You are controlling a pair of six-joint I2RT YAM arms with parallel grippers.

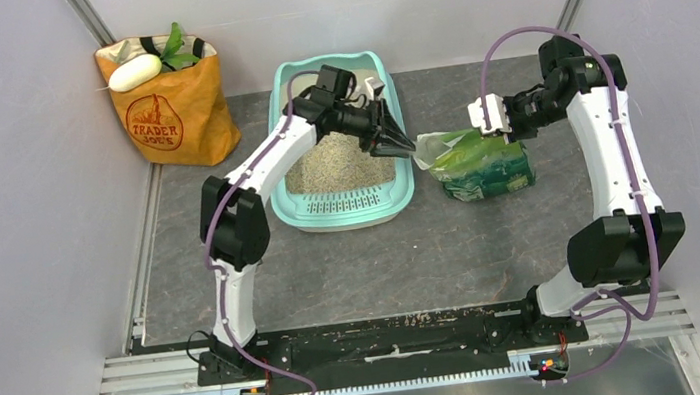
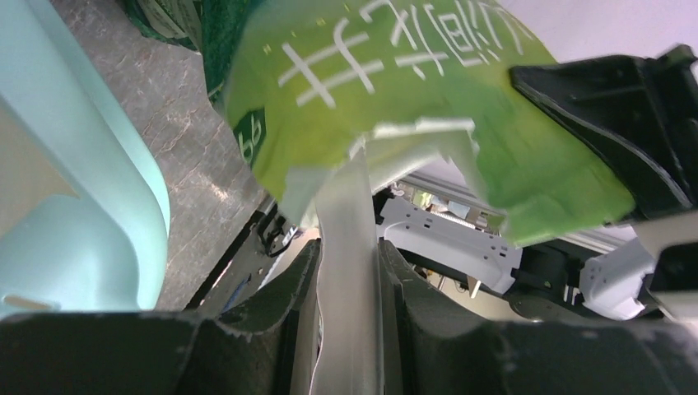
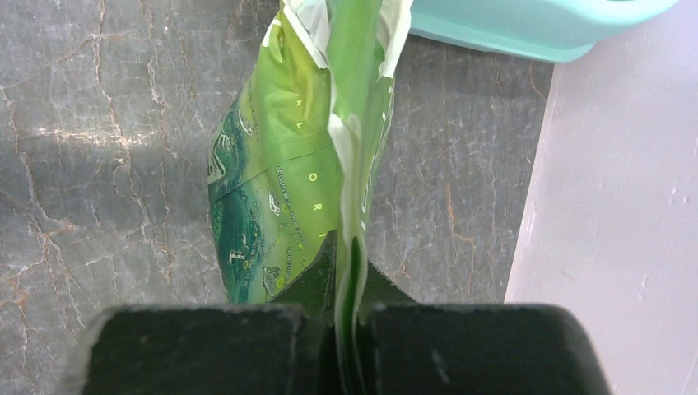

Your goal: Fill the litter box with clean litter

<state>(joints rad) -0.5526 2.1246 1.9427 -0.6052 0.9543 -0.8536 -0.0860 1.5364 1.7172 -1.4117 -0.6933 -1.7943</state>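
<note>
Left pincer (image 2: 350,255) closed on pale torn flap of green bag (image 2: 395,90). White characters printed on bag. Litter box (image 2: 99,206) wall left of bag, apart from it; grey desk (image 2: 197,156) between them.

Litter box (image 1: 347,220) holds clean litter (image 1: 334,164); bag (image 1: 483,166) lies right.

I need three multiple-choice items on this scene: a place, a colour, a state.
1. Where is the green bag? A) right of the litter box B) inside the litter box C) at the arms' bases
2. The paper grocery bag is: A) blue B) black C) orange
3. The left gripper is: A) open B) shut on the green bag C) out of view
Answers: 1 A, it lies beside the box; 2 C, its paper is orange; 3 B, its fingers pinch the bag's flap.
</note>
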